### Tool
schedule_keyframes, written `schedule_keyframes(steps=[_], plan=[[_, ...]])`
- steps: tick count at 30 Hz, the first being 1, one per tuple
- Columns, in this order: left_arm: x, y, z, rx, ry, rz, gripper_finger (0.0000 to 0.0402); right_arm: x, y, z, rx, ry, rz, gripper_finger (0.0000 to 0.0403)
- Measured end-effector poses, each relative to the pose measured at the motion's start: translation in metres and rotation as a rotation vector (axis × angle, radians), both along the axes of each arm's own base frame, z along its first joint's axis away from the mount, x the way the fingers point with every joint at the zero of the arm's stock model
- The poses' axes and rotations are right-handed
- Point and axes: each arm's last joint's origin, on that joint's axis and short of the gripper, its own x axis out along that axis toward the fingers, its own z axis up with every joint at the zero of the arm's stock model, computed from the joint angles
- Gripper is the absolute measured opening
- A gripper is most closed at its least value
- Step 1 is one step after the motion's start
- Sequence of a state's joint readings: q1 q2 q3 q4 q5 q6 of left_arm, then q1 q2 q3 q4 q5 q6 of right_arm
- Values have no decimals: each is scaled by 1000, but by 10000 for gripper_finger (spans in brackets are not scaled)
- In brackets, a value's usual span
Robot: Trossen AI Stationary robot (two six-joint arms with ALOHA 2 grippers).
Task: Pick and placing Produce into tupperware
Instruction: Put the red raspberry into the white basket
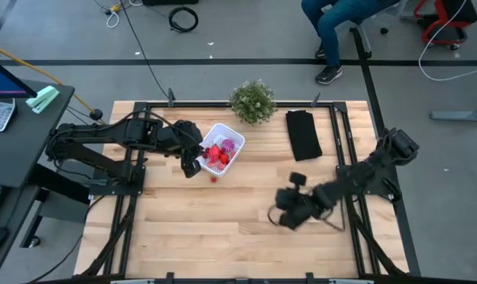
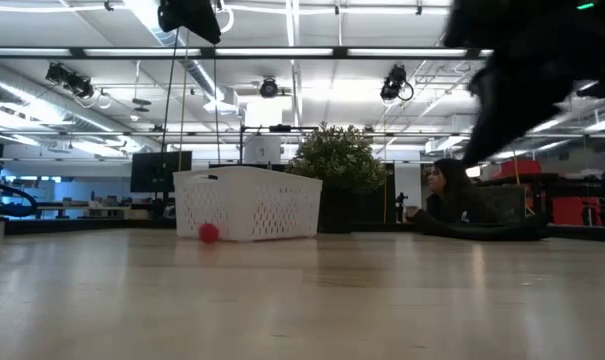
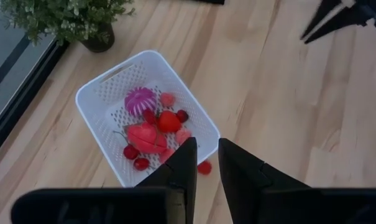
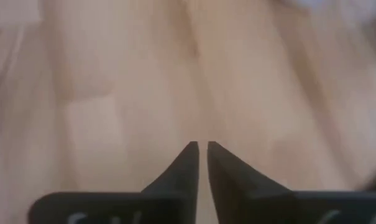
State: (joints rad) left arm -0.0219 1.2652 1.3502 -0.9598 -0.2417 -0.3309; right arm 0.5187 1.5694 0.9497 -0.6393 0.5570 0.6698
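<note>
We hold our left gripper [image 3: 206, 158], fingers slightly apart and empty, above the stray red piece [image 3: 204, 167] beside the tupperware [image 3: 96, 90], which holds the remaining produce [image 3: 151, 124]; our right gripper [image 4: 201, 149], nearly closed, is in motion well away.

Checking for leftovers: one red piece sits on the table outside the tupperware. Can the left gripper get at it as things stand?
Probably yes. The left gripper hangs well above the red piece, which lies on bare table beside the tupperware wall with nothing over it. The fingers stand narrowly apart, and the wall close by could crowd one finger.
</note>
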Motion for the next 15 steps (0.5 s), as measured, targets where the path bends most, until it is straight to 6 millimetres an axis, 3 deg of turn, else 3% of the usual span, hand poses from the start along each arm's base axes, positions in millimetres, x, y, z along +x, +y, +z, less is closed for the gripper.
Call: schedule_keyframes(steps=[5, 10, 15], plan=[[-9, 0, -8, -26, 120, 39, 80, 23, -29, 8, -44, -44, 61, 86], [-21, -3, -24, -102, 288, 246, 86, 32, -54, 9, -55, -44, -6, 118], [-18, -22, -62, -109, 307, 277, 86, 34, -64, 8, -50, -44, -47, 127]])
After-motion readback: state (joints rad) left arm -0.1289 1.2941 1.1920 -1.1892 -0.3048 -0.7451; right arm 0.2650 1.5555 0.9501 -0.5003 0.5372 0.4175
